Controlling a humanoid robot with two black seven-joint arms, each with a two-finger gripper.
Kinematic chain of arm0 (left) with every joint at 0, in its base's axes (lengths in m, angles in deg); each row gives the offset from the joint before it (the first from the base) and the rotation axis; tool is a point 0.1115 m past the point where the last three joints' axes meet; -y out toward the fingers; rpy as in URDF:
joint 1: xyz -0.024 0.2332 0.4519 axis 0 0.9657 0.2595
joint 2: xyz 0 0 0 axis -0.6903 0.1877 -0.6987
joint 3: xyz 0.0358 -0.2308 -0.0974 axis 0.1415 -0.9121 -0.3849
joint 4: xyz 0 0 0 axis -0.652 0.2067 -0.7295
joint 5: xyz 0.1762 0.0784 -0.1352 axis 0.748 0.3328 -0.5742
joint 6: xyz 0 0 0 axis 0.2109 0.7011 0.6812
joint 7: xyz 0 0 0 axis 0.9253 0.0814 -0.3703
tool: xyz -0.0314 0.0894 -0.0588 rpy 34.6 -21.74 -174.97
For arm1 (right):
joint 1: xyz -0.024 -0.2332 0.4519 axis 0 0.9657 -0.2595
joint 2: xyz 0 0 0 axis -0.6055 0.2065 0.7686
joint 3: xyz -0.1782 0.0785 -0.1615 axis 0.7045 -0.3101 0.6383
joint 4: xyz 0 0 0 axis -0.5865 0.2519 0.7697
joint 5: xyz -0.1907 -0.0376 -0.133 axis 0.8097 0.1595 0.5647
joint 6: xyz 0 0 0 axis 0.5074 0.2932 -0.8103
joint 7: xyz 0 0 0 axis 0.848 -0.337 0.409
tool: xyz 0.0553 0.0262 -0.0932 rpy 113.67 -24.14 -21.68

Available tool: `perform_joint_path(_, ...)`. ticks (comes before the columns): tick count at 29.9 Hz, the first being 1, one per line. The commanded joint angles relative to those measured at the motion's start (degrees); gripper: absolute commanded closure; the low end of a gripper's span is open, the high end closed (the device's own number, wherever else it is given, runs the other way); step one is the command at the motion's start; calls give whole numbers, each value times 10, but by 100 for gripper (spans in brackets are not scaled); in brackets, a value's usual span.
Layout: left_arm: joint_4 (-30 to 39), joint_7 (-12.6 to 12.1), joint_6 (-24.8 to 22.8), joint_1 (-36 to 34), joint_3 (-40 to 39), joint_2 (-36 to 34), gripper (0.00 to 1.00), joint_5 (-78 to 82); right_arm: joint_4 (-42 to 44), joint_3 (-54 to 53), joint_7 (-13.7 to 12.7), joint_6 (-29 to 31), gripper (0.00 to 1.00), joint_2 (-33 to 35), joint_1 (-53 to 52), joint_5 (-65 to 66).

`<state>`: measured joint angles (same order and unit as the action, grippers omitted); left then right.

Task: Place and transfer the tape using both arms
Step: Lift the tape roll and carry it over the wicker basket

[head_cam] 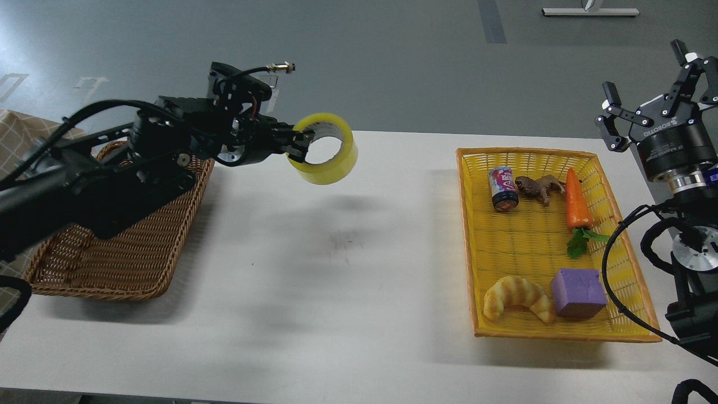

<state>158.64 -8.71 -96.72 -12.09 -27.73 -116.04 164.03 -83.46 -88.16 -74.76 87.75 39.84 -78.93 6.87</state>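
The tape, a yellow translucent roll with a grey-white core, hangs in the air above the white table, tilted with its hole facing me. My left gripper is shut on the roll's left rim, one finger inside the core and one outside. My right gripper is open and empty, held high at the far right beyond the yellow basket, fingers pointing up.
A brown wicker basket sits at the left under my left arm. The yellow basket holds a can, a toy animal, a carrot, a croissant and a purple block.
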Motion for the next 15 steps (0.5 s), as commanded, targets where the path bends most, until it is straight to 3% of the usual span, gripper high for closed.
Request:
perform_joint_path(1,-1,12,0,-2,0,-64,100,-8,-1,0,0,0,0,-5,0,0)
perform_joint_path(4,-3,14,0,4,1,-114,100,-8,-2,0,0,0,0,-6,-1,0)
perform_joint_path(15,-17,43,0,67,7,-192,100,-8,1,0,0,0,0,-7,3,0)
